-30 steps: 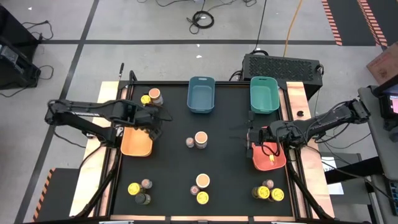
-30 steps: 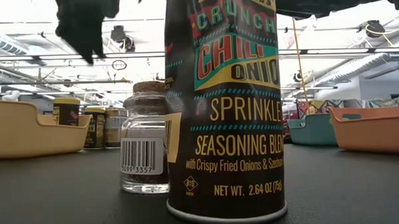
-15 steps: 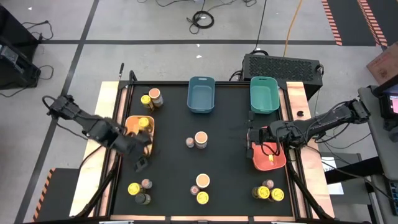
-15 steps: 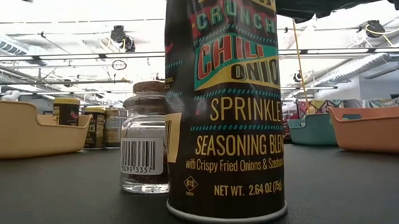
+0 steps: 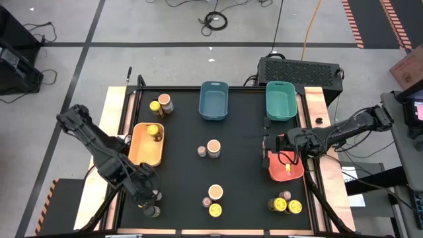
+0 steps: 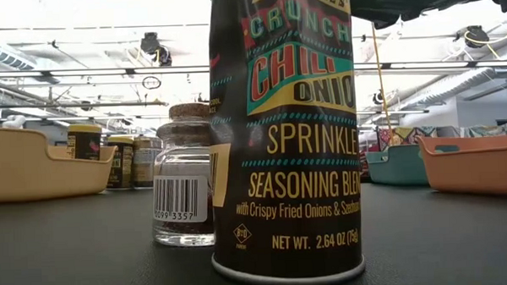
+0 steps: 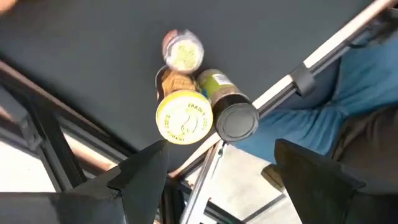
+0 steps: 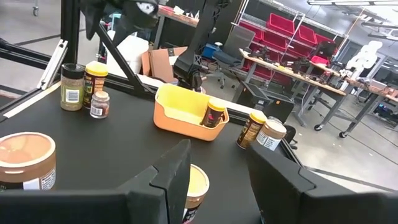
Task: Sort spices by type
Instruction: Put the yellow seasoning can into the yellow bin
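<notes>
My left gripper hangs open over the near-left cluster of jars. The left wrist view shows that cluster between the fingers: a yellow-lidded jar, a dark olive jar and a tiny pinkish-topped jar, all standing on the black table. Another yellow-lidded jar stands inside the orange bin. My right gripper waits open by the red bin. Further jars stand far left, at the centre, near centre and near right.
A blue bin and a teal bin sit along the far edge. In the low view a tall chili-onion jar and a small glass jar stand close to the camera. The table's metal frame rail runs beside the near-left jars.
My left arm has swung from above the orange bin toward the table's near edge and now hangs over the near-left jars. A yellow-lidded jar shows in the orange bin where the gripper was. My right arm has kept still.
</notes>
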Action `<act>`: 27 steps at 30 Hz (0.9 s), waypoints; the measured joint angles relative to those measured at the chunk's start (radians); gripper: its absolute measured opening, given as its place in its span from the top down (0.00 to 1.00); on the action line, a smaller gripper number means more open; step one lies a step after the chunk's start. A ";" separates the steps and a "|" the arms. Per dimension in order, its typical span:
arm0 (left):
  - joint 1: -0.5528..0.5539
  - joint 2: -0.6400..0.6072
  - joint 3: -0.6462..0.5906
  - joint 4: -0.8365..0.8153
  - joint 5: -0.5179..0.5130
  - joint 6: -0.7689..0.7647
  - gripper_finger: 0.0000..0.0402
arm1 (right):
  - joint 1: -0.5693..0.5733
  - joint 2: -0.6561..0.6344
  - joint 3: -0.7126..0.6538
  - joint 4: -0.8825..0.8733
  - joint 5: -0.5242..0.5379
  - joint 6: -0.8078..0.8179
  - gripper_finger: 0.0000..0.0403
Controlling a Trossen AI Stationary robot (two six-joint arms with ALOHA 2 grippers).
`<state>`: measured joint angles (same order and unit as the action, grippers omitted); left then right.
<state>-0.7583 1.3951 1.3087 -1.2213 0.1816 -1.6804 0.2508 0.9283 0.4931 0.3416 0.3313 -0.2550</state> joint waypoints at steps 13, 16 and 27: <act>-0.003 0.114 0.000 -0.061 0.002 -0.012 0.27 | 0.000 0.000 0.000 -0.001 0.000 -0.039 0.63; -0.003 0.127 -0.001 -0.095 0.021 -0.007 0.27 | 0.000 0.000 0.000 0.000 0.000 -0.048 0.63; -0.021 0.130 -0.012 -0.095 0.048 0.019 0.27 | 0.000 0.000 0.000 0.014 0.000 -0.044 0.63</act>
<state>-0.7795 1.5253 1.2963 -1.3166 0.2295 -1.6611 0.2506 0.9283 0.4931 0.3557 0.3311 -0.2991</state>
